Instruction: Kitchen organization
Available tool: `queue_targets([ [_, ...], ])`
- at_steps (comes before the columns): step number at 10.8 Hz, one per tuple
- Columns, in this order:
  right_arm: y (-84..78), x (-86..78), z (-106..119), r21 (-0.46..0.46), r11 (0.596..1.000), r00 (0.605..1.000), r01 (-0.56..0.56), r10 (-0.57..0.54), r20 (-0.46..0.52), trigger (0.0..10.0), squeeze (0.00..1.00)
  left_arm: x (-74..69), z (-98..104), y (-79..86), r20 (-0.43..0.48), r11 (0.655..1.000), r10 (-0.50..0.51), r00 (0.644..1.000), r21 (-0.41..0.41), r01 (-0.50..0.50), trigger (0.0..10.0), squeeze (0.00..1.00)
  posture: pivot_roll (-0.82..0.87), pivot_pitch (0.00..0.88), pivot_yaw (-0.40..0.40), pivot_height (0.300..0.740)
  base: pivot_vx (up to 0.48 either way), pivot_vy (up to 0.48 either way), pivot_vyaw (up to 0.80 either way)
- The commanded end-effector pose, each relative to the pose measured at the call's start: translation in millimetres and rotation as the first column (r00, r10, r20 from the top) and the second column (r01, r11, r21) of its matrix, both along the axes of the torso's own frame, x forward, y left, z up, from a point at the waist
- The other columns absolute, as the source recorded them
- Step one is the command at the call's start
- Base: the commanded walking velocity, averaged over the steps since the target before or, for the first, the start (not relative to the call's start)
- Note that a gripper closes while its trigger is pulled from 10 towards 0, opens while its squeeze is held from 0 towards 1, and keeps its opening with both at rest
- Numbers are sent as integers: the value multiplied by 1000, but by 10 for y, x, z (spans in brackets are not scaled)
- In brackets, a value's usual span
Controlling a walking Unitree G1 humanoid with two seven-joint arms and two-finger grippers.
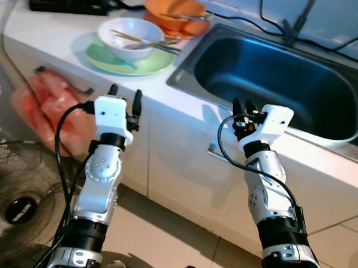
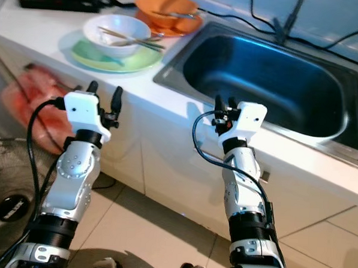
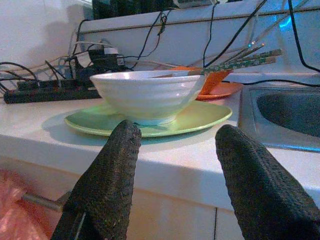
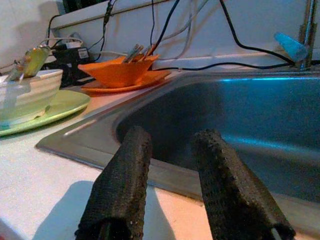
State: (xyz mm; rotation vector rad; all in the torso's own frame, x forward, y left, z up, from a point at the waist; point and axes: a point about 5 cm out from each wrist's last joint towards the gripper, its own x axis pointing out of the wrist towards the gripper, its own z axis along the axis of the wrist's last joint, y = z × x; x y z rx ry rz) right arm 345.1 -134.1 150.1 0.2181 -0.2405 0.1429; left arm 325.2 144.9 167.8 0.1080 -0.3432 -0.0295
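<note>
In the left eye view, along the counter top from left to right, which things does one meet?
Black power strip → green plate with the white bowl and chopsticks on it → orange bowl → steel sink.

Two silver jointed arms carry white wrist housings, looping black cables and ribbed black collars; each gripper's long fingers (image 3: 107, 185) are black and finely textured.
</note>
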Motion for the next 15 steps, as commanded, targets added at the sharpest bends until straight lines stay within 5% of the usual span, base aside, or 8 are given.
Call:
queue_targets([
  [1,-27,9,34,2,1000,1000,10,-10,10,10000,0,-6,-6,-34,3,1000,-4,1000,5,4,10000,0,79,104,-69,740,274,0,0],
  [15,-22,18,21,15,1000,1000,12,-12,0,10000,0,-7,-27,-58,-6,1000,-20,1000,23,20,10000,0,80,106,-72,740,334,0,0],
])
